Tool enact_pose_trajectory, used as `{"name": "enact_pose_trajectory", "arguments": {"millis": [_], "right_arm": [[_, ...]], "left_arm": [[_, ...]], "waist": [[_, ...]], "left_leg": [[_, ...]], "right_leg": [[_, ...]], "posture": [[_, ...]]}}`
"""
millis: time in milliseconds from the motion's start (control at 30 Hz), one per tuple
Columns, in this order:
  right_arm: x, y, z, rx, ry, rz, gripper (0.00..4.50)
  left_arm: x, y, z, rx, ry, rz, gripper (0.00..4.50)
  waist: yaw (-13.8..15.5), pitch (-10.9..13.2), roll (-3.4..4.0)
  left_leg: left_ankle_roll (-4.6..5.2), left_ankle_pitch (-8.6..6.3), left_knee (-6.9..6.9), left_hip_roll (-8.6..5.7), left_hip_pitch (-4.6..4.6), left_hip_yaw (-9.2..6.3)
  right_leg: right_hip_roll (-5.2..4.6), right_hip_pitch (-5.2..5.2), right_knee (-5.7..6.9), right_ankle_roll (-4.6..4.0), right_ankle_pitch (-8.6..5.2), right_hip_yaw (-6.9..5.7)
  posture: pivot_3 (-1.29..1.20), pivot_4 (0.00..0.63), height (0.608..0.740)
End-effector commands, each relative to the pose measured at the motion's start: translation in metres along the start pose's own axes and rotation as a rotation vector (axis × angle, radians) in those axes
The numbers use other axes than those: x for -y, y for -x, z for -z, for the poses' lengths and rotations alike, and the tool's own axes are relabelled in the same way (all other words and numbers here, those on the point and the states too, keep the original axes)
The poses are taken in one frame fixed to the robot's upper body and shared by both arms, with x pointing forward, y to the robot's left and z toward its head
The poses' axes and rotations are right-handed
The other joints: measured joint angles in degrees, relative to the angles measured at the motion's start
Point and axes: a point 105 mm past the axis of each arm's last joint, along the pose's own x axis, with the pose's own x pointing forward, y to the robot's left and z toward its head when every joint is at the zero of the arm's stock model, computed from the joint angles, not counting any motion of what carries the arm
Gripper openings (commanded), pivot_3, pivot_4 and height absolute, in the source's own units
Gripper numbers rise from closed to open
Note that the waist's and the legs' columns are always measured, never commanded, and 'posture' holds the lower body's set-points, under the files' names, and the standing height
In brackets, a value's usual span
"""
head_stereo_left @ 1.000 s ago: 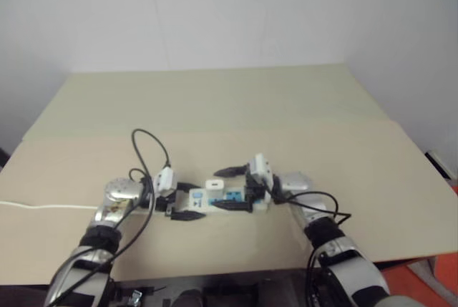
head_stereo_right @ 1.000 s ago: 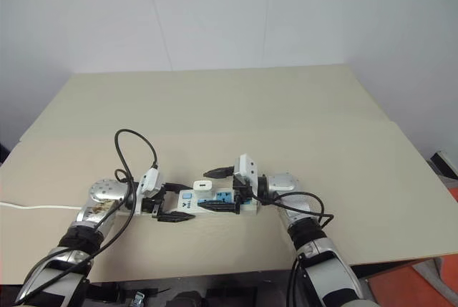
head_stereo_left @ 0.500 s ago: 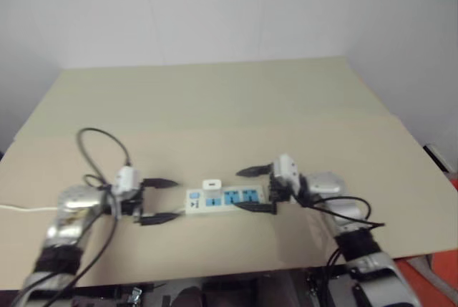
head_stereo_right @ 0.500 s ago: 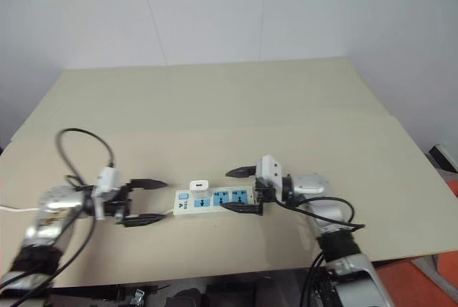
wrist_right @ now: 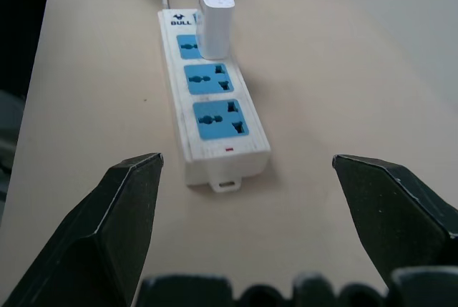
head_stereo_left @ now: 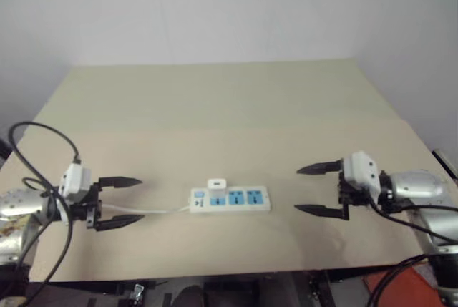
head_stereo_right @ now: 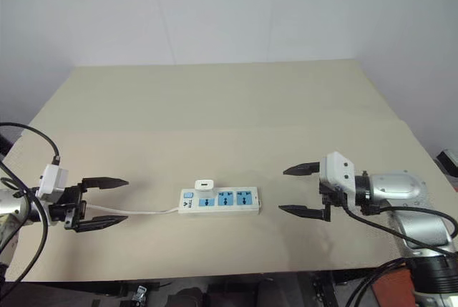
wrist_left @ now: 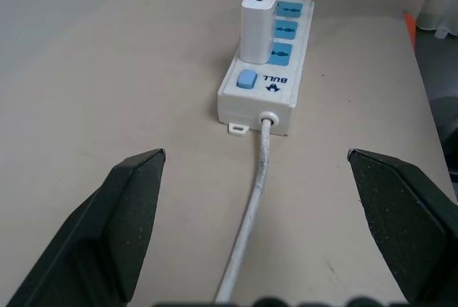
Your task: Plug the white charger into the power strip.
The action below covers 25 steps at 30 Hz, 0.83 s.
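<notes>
white charger (head_stereo_right: 204,184) upright in power strip (head_stereo_right: 219,200), prongs hidden

A white power strip (head_stereo_right: 218,200) with 3 blue sockets, a blue switch and a white cable (head_stereo_right: 139,212) lies on a plain beige worktop (head_stereo_right: 215,114). The charger (head_stereo_right: 205,185) is white. Each hand, left (head_stereo_right: 100,202) and right (head_stereo_right: 304,190), has black fingers.

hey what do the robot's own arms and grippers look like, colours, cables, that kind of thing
Each arm is silvery metal with black joint sections and loose black cables looping along it. The left gripper and the right gripper match: a white boxy housing carrying two black, tapered, pointed fingers. The wrist section behind the right gripper is a rounded silver cylinder. I can't make out any markings on them.
</notes>
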Motion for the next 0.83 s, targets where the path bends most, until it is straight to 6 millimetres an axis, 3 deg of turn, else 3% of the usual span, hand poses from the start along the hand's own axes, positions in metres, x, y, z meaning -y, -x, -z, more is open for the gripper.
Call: {"name": "enact_pose_trajectory", "arguments": {"millis": [33, 200, 367, 667, 833], "right_arm": [[0.006, 0.006, 0.0, -0.09, 0.069, 0.05, 4.5], [0.007, 0.015, 0.013, -0.192, 0.027, 0.101, 4.5], [0.012, 0.015, 0.009, -0.192, 0.025, 0.136, 4.5], [0.011, 0.01, 0.0, -0.186, 0.044, 0.114, 4.5], [0.014, 0.005, -0.001, -0.171, 0.038, 0.121, 4.5]], "left_arm": [[-0.008, 0.0, -0.009, -0.004, -0.052, -0.028, 4.47], [-0.01, 0.0, -0.012, -0.014, -0.027, -0.03, 4.47], [-0.015, -0.001, -0.012, -0.044, 0.002, -0.045, 4.47], [-0.005, 0.013, -0.024, -0.096, -0.007, -0.057, 4.47], [0.01, 0.019, -0.021, -0.111, 0.034, -0.076, 4.47]], "waist": [[0.1, 0.0, 0.0], [0.3, 0.0, -0.01], [0.2, 0.0, -0.03], [0.1, 0.1, -0.05], [0.0, 0.1, -0.06]], "left_leg": [[0.0, 0.0, 0.0, 0.0, -0.01, 0.01], [0.0, 0.0, 0.0, -0.01, -0.03, 0.02], [0.0, 0.0, 0.01, -0.01, -0.02, 0.02], [0.0, 0.0, 0.01, 0.02, -0.02, 0.02], [0.0, 0.0, 0.01, 0.05, 0.0, 0.01]], "right_leg": [[-0.01, -0.01, 0.01, 0.0, 0.0, 0.0], [-0.01, -0.01, 0.0, -0.01, 0.01, -0.01], [-0.01, 0.0, 0.02, -0.01, 0.01, 0.0], [0.01, -0.03, 0.05, -0.01, 0.0, 0.01], [0.02, -0.02, 0.05, -0.01, 0.0, 0.01]], "posture": [[0.0, 0.15, 0.74], [0.0, 0.15, 0.74], [0.0, 0.15, 0.74], [0.0, 0.15, 0.74], [0.0, 0.15, 0.74]]}}
